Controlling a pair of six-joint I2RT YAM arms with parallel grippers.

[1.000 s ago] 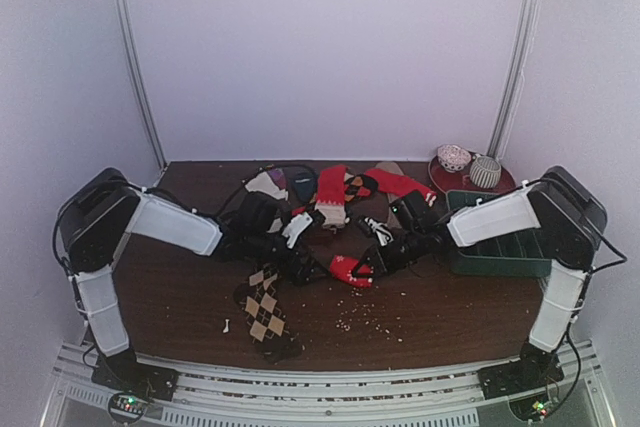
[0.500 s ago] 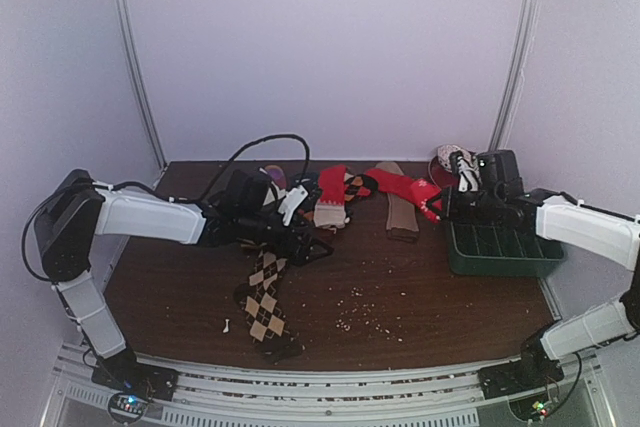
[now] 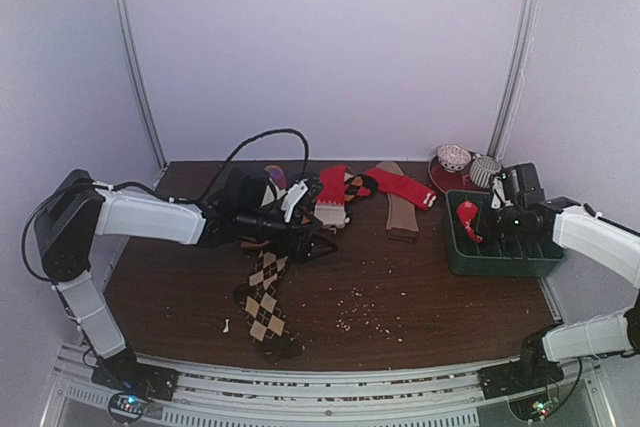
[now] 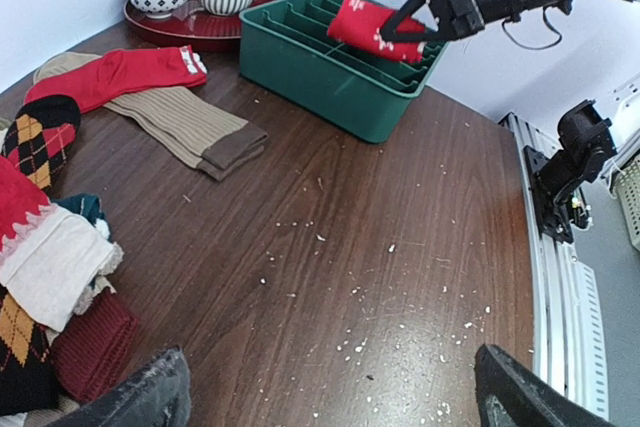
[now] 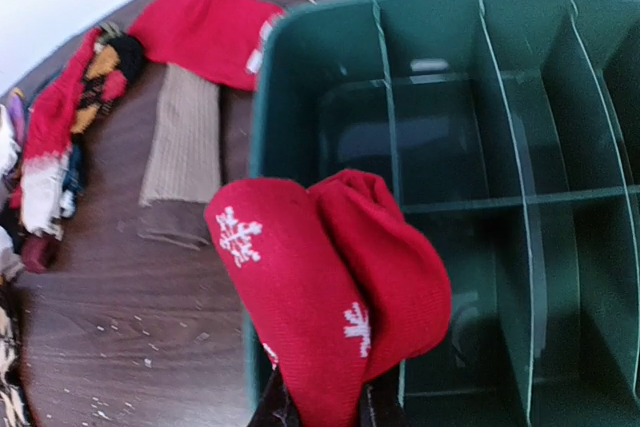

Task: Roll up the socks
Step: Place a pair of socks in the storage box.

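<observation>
Our right gripper (image 3: 478,220) clenches a rolled red sock (image 3: 466,217) just above the green divided bin (image 3: 500,261) at the right edge of the table (image 3: 420,297). Our left gripper (image 3: 312,243) hangs released by the sock pile (image 3: 335,197) mid-table, and an argyle sock (image 3: 263,297) trails toward the front edge.

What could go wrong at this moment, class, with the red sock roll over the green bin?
The red sock roll hangs in the right fingers above the edge of the green bin and a divider; released here, it may straddle them or drop outside. Its two lobes look loose; it might unroll.
</observation>
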